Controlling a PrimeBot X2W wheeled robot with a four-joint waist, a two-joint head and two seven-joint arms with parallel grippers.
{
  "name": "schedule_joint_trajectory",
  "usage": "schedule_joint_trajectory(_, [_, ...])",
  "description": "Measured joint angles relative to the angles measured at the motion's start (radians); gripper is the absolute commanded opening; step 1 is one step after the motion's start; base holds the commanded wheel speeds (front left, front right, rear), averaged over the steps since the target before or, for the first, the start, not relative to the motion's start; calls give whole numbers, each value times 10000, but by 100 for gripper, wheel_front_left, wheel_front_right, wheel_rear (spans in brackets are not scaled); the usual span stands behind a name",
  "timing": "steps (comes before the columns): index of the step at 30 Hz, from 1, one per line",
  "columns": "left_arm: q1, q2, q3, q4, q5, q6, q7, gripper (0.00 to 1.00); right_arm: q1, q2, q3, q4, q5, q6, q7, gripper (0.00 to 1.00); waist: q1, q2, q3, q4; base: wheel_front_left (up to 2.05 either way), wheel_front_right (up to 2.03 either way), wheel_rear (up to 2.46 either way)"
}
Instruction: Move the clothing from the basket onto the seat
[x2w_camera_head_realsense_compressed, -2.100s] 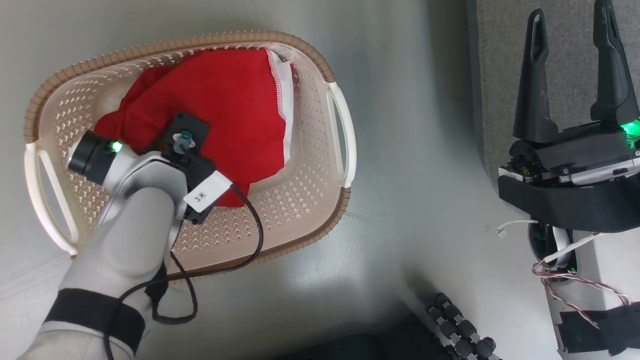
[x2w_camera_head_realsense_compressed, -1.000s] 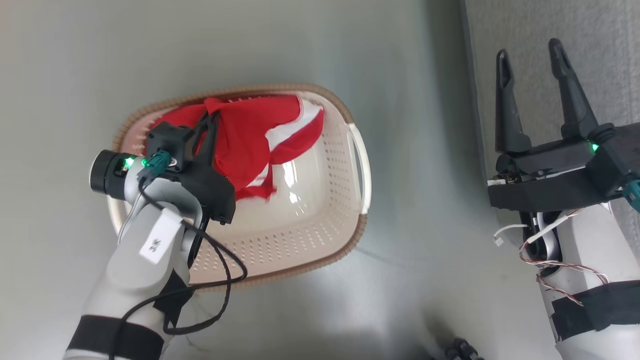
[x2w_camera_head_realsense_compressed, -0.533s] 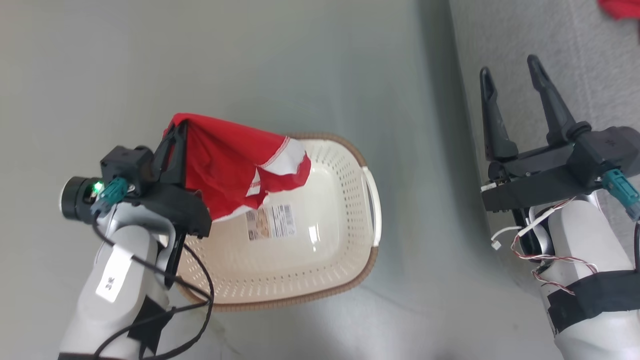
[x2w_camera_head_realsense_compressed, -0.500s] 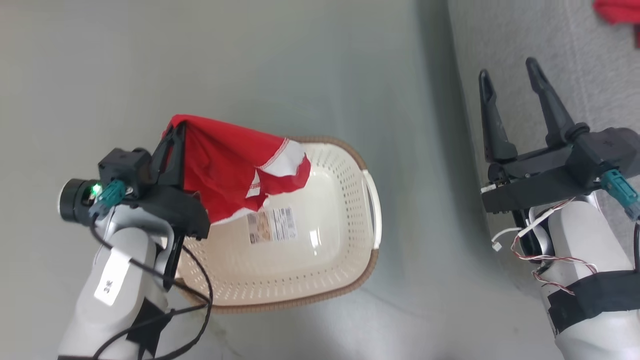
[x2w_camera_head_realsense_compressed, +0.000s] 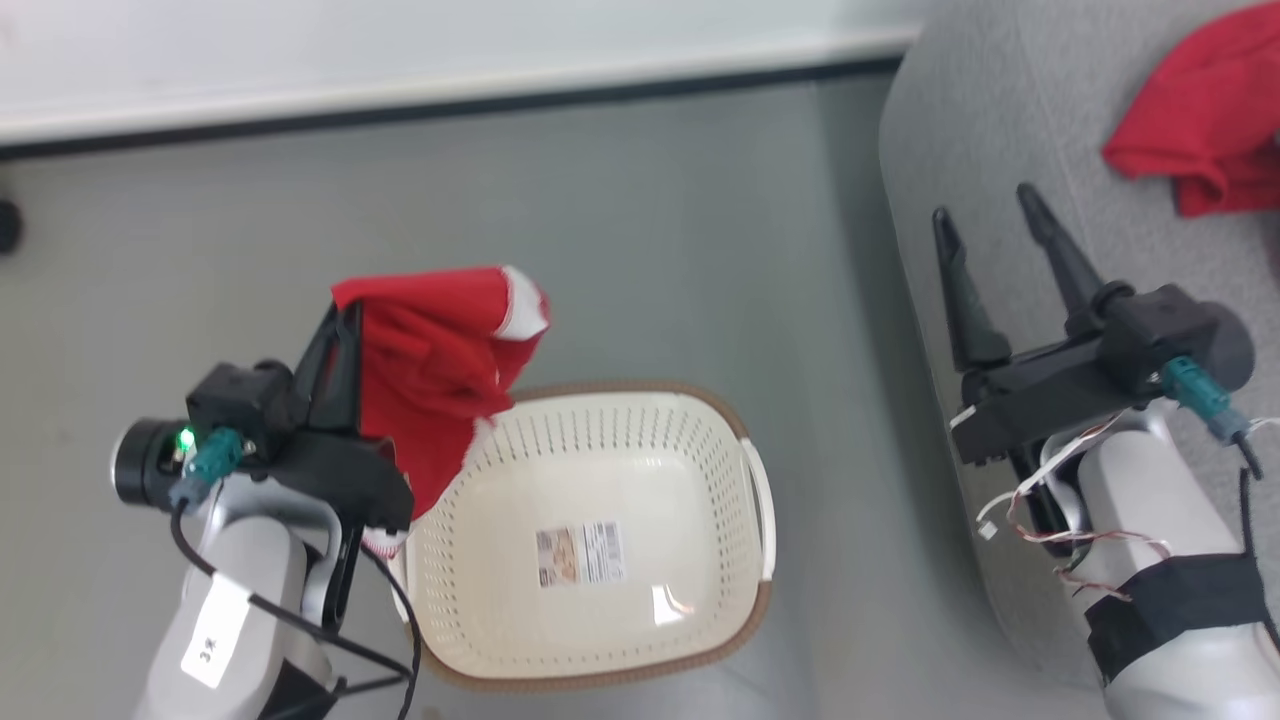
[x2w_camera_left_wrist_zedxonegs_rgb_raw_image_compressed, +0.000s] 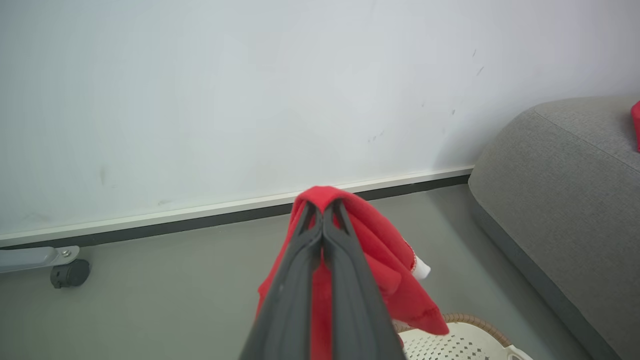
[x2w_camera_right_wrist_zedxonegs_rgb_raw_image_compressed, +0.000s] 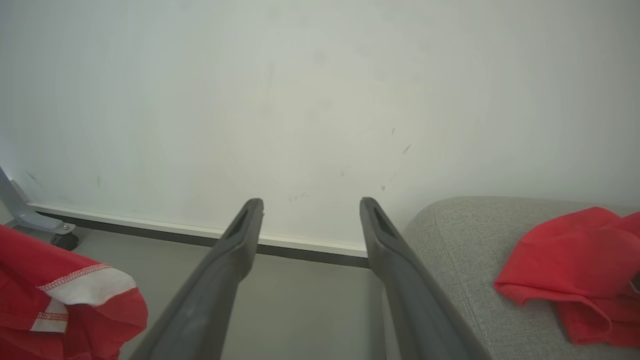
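Observation:
My left gripper (x2w_camera_head_realsense_compressed: 345, 305) (x2w_camera_left_wrist_zedxonegs_rgb_raw_image_compressed: 322, 207) is shut on a piece of red clothing (x2w_camera_head_realsense_compressed: 435, 375) (x2w_camera_left_wrist_zedxonegs_rgb_raw_image_compressed: 385, 260) with white trim, held up in the air beside the far left corner of the basket (x2w_camera_head_realsense_compressed: 745, 480). The cream basket sits on the floor and holds no cloth; a paper label (x2w_camera_head_realsense_compressed: 578, 555) shows on its bottom. That same hanging garment (x2w_camera_right_wrist_zedxonegs_rgb_raw_image_compressed: 60, 300) appears at the lower left of the right wrist view. More red clothing (x2w_camera_head_realsense_compressed: 1200, 140) (x2w_camera_right_wrist_zedxonegs_rgb_raw_image_compressed: 575, 272) lies on the grey seat (x2w_camera_head_realsense_compressed: 1000, 130) (x2w_camera_right_wrist_zedxonegs_rgb_raw_image_compressed: 450, 250) (x2w_camera_left_wrist_zedxonegs_rgb_raw_image_compressed: 560, 170). My right gripper (x2w_camera_head_realsense_compressed: 985, 215) (x2w_camera_right_wrist_zedxonegs_rgb_raw_image_compressed: 310, 205) is open and empty over the seat's left edge.
A white wall with a dark baseboard (x2w_camera_head_realsense_compressed: 450, 100) runs along the far side of the grey floor. A caster wheel (x2w_camera_left_wrist_zedxonegs_rgb_raw_image_compressed: 70, 272) on a metal leg stands at the left by the wall. The basket's brown rim (x2w_camera_left_wrist_zedxonegs_rgb_raw_image_compressed: 475, 322) peeks below the held garment.
My left gripper has lifted the red garment out of the basket and up to its far left. The head camera has tilted up, bringing the wall and the garment on the seat into view.

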Motion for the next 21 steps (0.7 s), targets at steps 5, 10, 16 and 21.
schedule_joint_trajectory(5, [435, -23, -211, -222, 102, -2, 2, 0, 239, 79, 316, 487, 73, 35, 2, 100, 0, 1, -747, 155, 0, 0, 0])
schedule_joint_trajectory(10, [642, 46, -226, -374, 121, -19, 0, 0, 435, 247, 769, 1041, 121, 92, 4, 100, 1, 0, -1498, 293, 0, 0, 0])
schedule_joint_trajectory(16, [1031, 125, -326, -581, 198, -86, 0, 0, 448, 408, 1287, 1559, 261, 121, 4, 100, 0, 0, -2255, 374, 0, 0, 0])
schedule_joint_trajectory(21, [1363, 109, -552, -765, 278, -88, 2, 0, 671, 453, 1975, 1946, 558, 121, 4, 100, 0, 1, -3010, 400, 0, 0, 0])
